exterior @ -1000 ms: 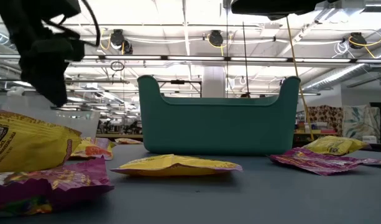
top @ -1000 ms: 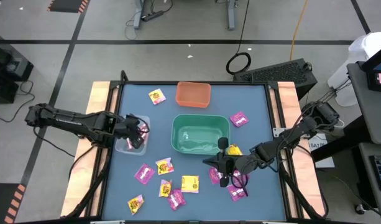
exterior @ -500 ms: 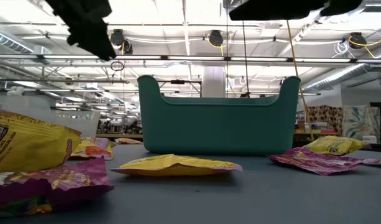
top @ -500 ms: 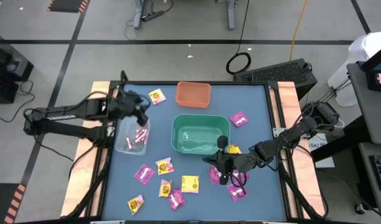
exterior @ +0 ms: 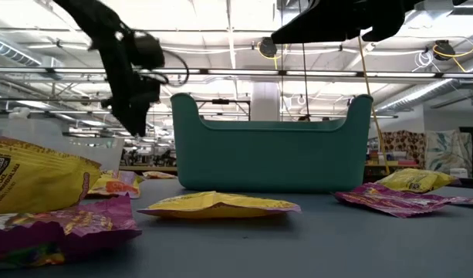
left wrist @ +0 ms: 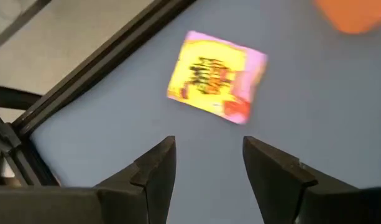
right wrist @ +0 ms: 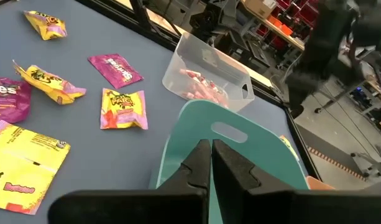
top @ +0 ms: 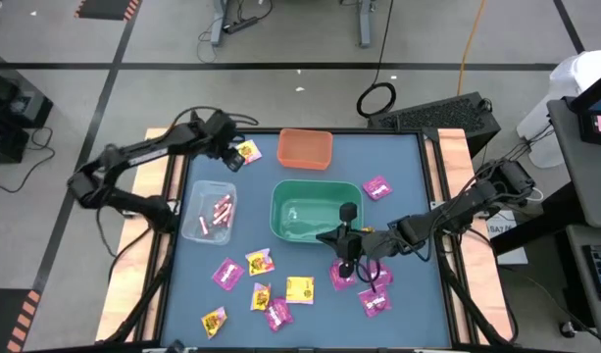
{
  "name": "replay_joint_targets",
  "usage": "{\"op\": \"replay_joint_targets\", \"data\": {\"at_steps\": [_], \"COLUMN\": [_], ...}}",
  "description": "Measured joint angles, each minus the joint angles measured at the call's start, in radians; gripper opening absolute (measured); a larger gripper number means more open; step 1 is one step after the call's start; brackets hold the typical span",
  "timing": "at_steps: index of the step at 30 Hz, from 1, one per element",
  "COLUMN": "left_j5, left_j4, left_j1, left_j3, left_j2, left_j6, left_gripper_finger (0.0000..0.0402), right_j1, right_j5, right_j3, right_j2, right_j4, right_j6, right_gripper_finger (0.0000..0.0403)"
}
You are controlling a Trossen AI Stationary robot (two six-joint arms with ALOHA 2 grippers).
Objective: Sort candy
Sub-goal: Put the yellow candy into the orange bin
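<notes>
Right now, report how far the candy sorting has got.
Done: a few pink-white sticks lie in the clear bin.
In hand: left gripper, open, hovers by a yellow packet; right gripper, shut, sits at the green bin rim.
Left: about a dozen packets on the table.

The left end effector (top: pixel 225 155) left the clear bin (top: pixel 208 211) and swung to the far left corner of the tabletop, where it ended over the yellow packet (top: pixel 247 152) with its fingers (left wrist: pixel 154 171) spread apart. The pink sticks (top: pixel 219 211) stayed behind it in the bin. The right end effector (top: pixel 343 249) crept up to the green bin's (top: pixel 315 210) near right corner, fingers pressed together, uncovering the magenta packets (top: pixel 375 299) behind it.
</notes>
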Motion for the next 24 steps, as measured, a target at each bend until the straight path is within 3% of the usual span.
{"op": "replay_joint_targets", "data": {"at_steps": [8, 17, 24], "left_j5": [-0.011, -0.011, 0.084], "left_j4": [0.158, 0.229, 0.282], "left_j1": [0.037, 0.071, 0.136], "left_j3": [0.001, 0.002, 0.002], "left_j2": [0.141, 0.253, 0.27], "left_j6": [0.003, 0.007, 0.029], "left_gripper_finger": [0.0192, 0.0192, 0.0192], "right_j1": [0.0, -0.001, -0.002], "right_j5": [0.0, 0.0, -0.008], "right_j3": [0.0, 0.0, 0.0], "right_j2": [0.0, 0.0, 0.0], "right_j4": [0.0, -0.001, -0.006], "right_j6": [0.017, 0.0, 0.001], "right_gripper_finger": [0.0008, 0.0008, 0.0008]}}
